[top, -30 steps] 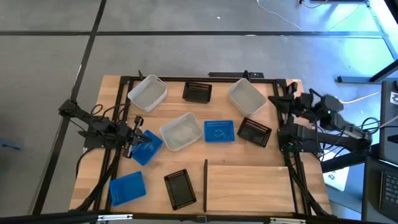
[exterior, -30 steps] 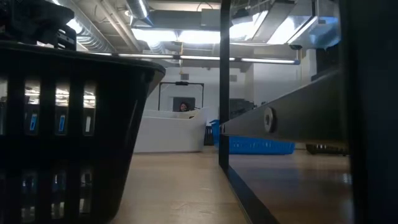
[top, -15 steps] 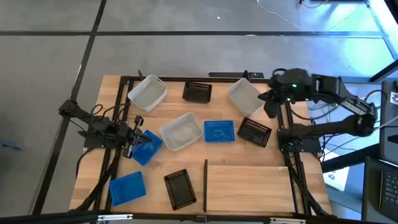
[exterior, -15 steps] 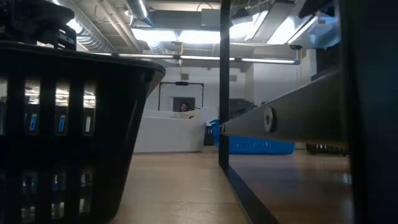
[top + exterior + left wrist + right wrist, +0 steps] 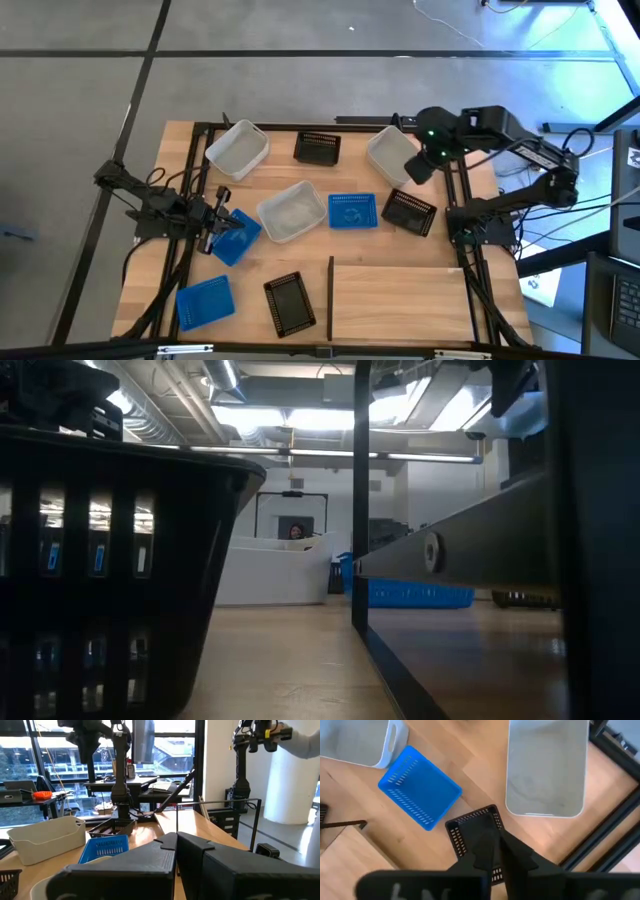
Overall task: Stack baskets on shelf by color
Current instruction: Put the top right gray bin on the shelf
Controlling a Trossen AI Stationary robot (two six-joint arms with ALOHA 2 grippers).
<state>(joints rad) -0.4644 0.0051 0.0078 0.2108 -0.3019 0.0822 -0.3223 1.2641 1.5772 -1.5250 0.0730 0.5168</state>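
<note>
In the high view, three white baskets (image 5: pixel 238 150) (image 5: pixel 290 210) (image 5: pixel 395 155), three blue ones (image 5: pixel 235 238) (image 5: pixel 352 212) (image 5: pixel 205 300) and three black ones (image 5: pixel 318 148) (image 5: pixel 410 212) (image 5: pixel 290 303) lie scattered on the table. The shelf (image 5: pixel 400 300), with its black bar (image 5: pixel 330 295), holds none of them. My right gripper (image 5: pixel 412 170) hangs slightly open in the air between a white and a black basket; its wrist view looks down on that black basket (image 5: pixel 470 827). My left gripper (image 5: pixel 217 222) is shut, over a blue basket. My left gripper's tips show over the middle-left blue basket. I cannot tell whether they touch it. My right gripper touches nothing.
The table's black frame (image 5: pixel 455 150) runs under the right arm. In the low view, a black basket (image 5: pixel 100 580) fills the left foreground, and the shelf's upright bar (image 5: pixel 360 510) stands mid-picture with a blue basket (image 5: pixel 415 593) behind it. A person shows in the room beyond.
The right arm has unfolded from its place at the table's right edge. It has swung toward the table's left, and its gripper now hangs over the white and black baskets at the far right. The left arm and all baskets have kept still.
</note>
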